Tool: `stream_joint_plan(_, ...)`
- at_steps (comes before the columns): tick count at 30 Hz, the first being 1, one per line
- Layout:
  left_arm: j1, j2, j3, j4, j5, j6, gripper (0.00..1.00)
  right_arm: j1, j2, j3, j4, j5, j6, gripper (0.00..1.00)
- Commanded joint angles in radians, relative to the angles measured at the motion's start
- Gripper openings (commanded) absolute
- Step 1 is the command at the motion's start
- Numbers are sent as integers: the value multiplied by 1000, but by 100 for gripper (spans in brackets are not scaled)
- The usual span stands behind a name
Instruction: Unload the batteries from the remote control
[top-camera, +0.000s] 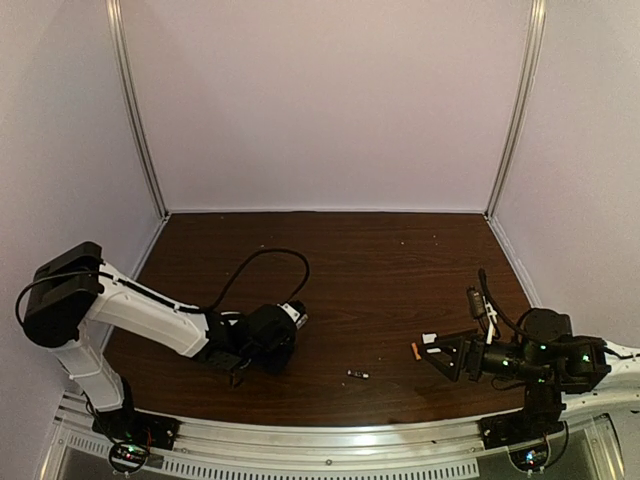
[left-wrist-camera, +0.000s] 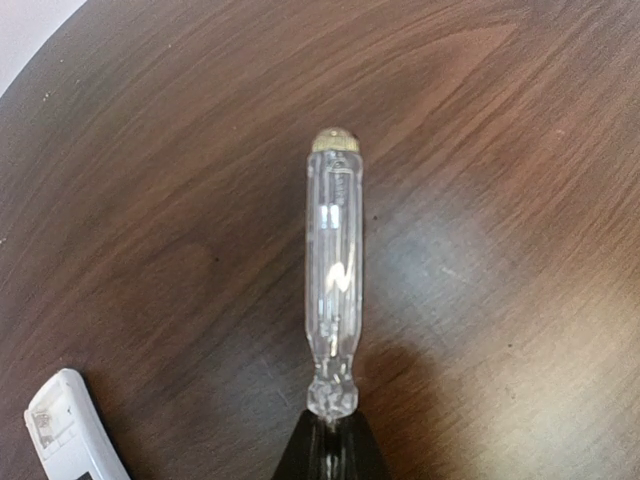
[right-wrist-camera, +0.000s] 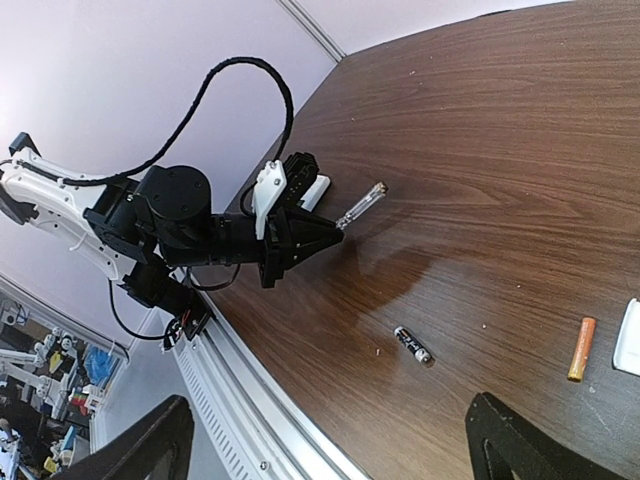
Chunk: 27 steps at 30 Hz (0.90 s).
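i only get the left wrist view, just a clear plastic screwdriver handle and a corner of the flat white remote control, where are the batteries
observer: a slim orange battery lies on the dark wooden table beside a small flat white square piece, near the right gripper
operator: only one out
observer: a slim dark cylinder, likely a second battery, lies alone, left of the orange one
operator: is the right gripper free
observer: yes, jaws open, nothing held
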<state>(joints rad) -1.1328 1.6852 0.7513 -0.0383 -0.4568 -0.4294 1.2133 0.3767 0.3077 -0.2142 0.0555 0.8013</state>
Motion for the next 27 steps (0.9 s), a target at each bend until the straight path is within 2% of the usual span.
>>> stream_joint_plan(1,19,38,-2,23,11,-11,0,0,-58,-13,-15,-3,10,96)
stream_joint_plan(6,24,46,1,21,-14,-12,1,0,-57,-16,-13,-4,11,96)
stream_joint_plan(12,31,48,22,-1,-36,-8,15,-1,-55,-16,-11,-6,10,96)
stream_joint_plan(18,32,48,42,-22,-53,-4,38,-1,-55,-18,-9,-6,12,96)
stream_joint_plan(27,33,-16,56,-81,-109,4,49,-1,-56,-19,-10,-3,6,97)
